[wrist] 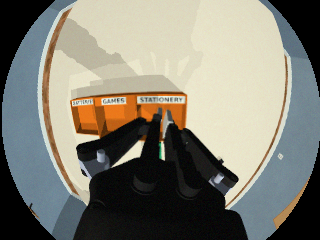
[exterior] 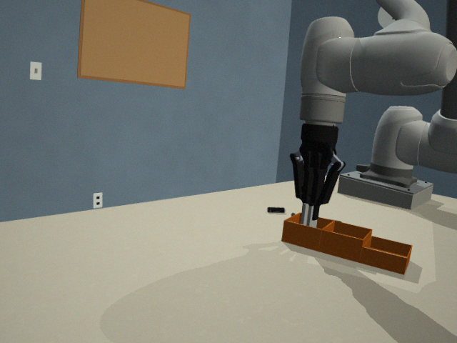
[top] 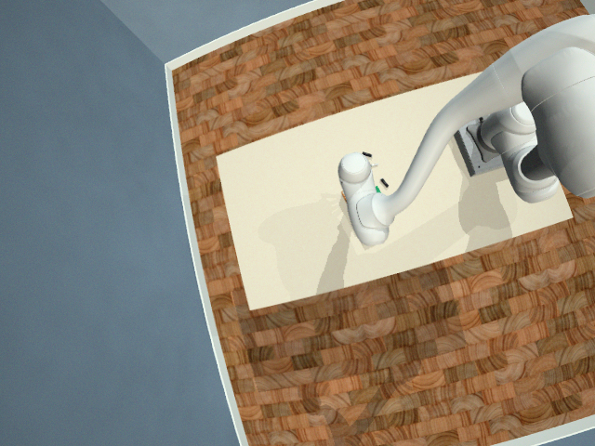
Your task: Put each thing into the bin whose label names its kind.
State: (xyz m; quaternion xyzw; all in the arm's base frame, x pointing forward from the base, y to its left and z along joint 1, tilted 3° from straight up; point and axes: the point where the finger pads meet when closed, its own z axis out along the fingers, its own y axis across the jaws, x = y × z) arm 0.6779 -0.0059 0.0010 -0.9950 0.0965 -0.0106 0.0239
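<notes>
- Over the STATIONERY compartment of the orange bins (exterior: 341, 244) (wrist: 117, 117), the gripper (exterior: 309, 221) (wrist: 162, 115) points down, fingers nearly closed; whether they grip anything cannot be told.
- Beyond the bins, a black object (top: 366, 154) (exterior: 275, 209) lies on the table (top: 288, 167) (exterior: 184, 276) (wrist: 235, 75).
- Beside the bins, a green object (top: 377, 190) (wrist: 160, 151) shows partly, near a second black piece (top: 384, 182).
</notes>
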